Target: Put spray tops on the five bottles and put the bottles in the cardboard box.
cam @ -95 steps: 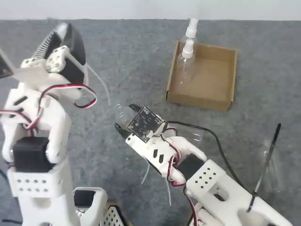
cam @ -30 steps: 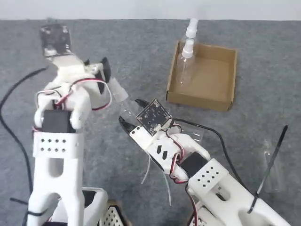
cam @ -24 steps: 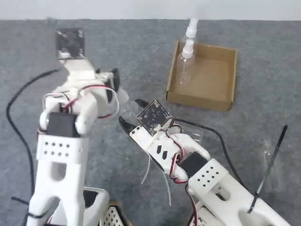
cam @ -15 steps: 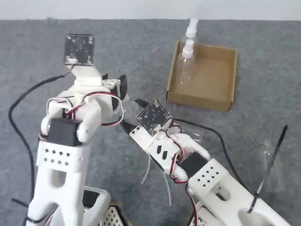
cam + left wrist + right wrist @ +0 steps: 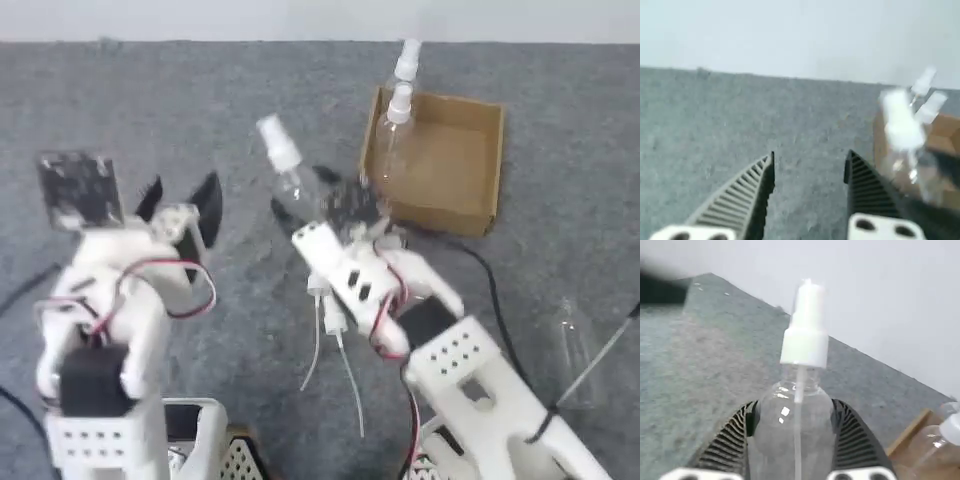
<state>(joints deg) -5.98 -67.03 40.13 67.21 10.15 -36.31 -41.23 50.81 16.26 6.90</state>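
I've got a clear plastic bottle with a white spray top point(image 5: 288, 178) tilted between the right gripper point(image 5: 792, 437) fingers point(image 5: 852, 440); two capped clear bottles point(image 5: 393, 130) stand at the brown cardboard box point(image 5: 425, 214) corner (the far-left one).

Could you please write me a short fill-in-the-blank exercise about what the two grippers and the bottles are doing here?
The right gripper is shut on a clear plastic bottle topped with a white ____ top. The left gripper is ____ and holds nothing. At a corner of the brown cardboard box stand ____ more capped bottles.
Missing words: spray; open; two.
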